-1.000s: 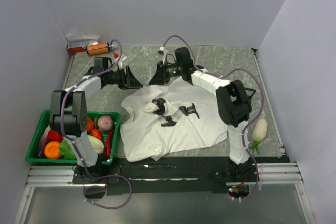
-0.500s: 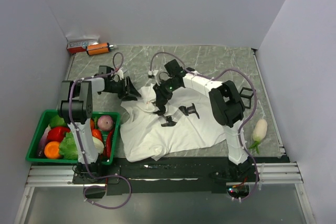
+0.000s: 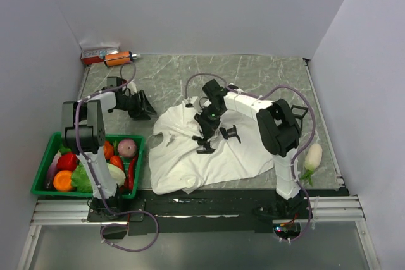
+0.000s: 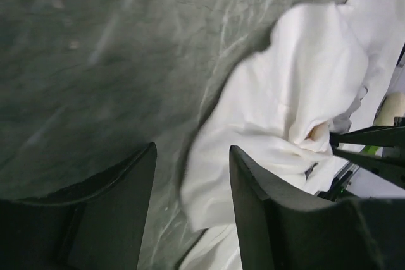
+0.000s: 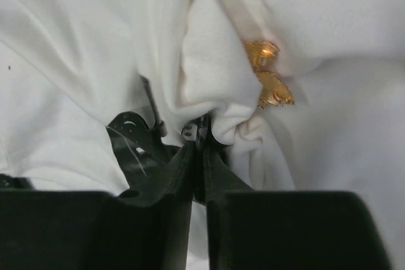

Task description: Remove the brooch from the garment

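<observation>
The garment (image 3: 215, 156) is a white T-shirt with black printed shapes, lying crumpled on the marble table. In the right wrist view the brooch (image 5: 267, 77), a small golden-orange piece, sits on the cloth (image 5: 76, 42), half tucked under a fold, just up and right of my fingertips. My right gripper (image 5: 201, 132) is nearly shut on a bunched fold of the shirt, beside a small metal piece; from above it (image 3: 206, 123) rests on the shirt's middle. My left gripper (image 3: 140, 107) stands open on the bare marble left of the shirt. The shirt's edge (image 4: 304, 74) reaches between its fingertips (image 4: 193, 150).
A green basket (image 3: 39, 183) of vegetables stands at the near left. An orange bottle (image 3: 118, 59) and a red-and-white box (image 3: 98, 53) lie at the far left corner. A white vegetable (image 3: 312, 156) lies at the right edge.
My right gripper came from the shirt's far edge onto its middle and is starting to open. My left gripper drew back to the left, off the shirt.
</observation>
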Motion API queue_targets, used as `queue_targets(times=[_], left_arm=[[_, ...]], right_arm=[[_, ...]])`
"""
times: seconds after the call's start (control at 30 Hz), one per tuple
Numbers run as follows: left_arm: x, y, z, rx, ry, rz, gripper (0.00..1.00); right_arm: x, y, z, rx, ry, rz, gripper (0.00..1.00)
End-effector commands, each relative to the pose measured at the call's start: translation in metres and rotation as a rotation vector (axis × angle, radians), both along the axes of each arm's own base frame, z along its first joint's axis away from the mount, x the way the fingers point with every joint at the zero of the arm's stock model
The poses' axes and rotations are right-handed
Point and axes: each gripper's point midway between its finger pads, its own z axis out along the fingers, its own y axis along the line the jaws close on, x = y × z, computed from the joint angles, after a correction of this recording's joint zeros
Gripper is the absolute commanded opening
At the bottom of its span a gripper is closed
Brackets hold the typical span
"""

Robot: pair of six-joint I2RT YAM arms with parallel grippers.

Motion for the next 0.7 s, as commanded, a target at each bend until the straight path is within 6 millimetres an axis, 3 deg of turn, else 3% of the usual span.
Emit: queue_targets(times=[0.0,0.03,0.13,0.2,0.3,0.33,0.37,0.43,0.5,0.67], left_arm=[[0.01,0.011,0.034,0.011,-0.12,0.005,0.56],[0.008,-0.001,0.058,-0.061,-0.171,-0.037,0.56],[0.008,-0.027,0.095,-0.143,-0.287,-0.135,0.57],[0.008,-0.041,0.109,-0.166,-0.342,-0.205,0.57],[0.002,-0.068,0.113,-0.201,-0.352,-0.31,0.56],[-0.002,-0.074,0.104,-0.209,-0.305,-0.321,0.56],[-0.003,-0.078,0.107,-0.229,-0.292,-0.327,0.55],[-0.005,-0.082,0.109,-0.259,-0.298,-0.34,0.55],[-0.011,-0.089,0.109,-0.303,-0.284,-0.365,0.56],[-0.024,-0.109,0.081,-0.373,-0.153,-0.382,0.55]], right_arm=[[-0.003,-0.023,0.042,0.029,0.003,-0.051,0.3],[-0.001,-0.014,0.067,0.139,-0.017,-0.036,0.35],[0.013,-0.009,0.105,0.297,-0.117,-0.015,0.42],[0.017,-0.006,0.11,0.343,-0.14,0.009,0.44],[0.033,-0.002,0.099,0.326,-0.144,-0.002,0.42],[0.038,0.0,0.083,0.31,-0.107,-0.008,0.38],[0.047,0.005,0.087,0.318,-0.114,-0.012,0.37],[0.053,0.011,0.071,0.316,-0.09,-0.013,0.35],[0.063,0.016,0.069,0.316,-0.108,-0.01,0.36],[0.08,0.023,0.047,0.281,-0.052,-0.08,0.42]])
